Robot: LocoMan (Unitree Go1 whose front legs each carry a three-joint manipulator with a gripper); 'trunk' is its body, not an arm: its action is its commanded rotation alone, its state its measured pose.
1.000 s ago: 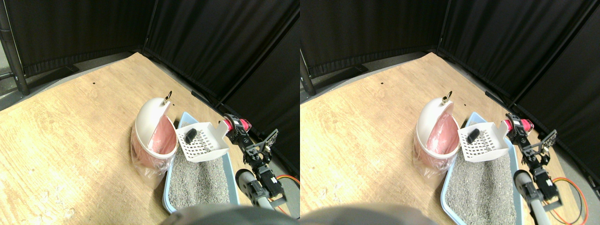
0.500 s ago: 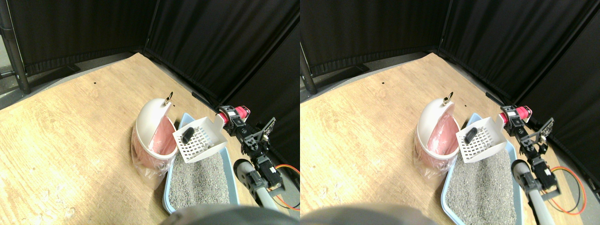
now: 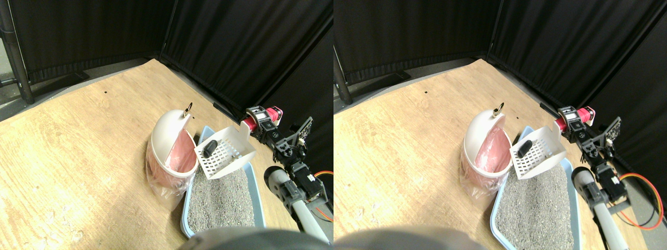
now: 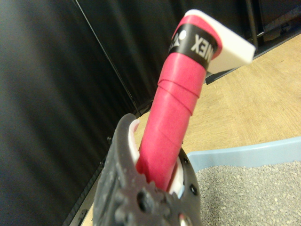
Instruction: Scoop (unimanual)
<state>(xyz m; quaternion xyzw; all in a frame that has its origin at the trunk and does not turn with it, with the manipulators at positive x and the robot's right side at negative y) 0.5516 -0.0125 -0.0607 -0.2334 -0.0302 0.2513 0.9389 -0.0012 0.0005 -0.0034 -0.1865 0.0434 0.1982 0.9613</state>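
Your right gripper was clamped on the pink-wrapped handle of the white slotted litter scoop; the wrist view showed the handle seated between the jaws, with a white pad pressed against it on each side. The scoop was lifted clear of the grey litter, its basket tilted toward the bin. A dark lump lay in the basket, near the edge farthest from the handle.

Beyond that edge, just beside it, stood the white dome-lidded bin with its pink liner showing through the opening. Below the scoop sat the light blue litter tray.

You appeared to be at the carry-and-dump step: the lump was scooped and sifted, not yet dropped. The next move likely called for bringing the basket's far edge over the bin's opening, then rolling the wrist further so the lump slid out rather than falling back into the tray.

On writing: a black band near the handle's far end carried white letters reading "NEX", the rest hidden.
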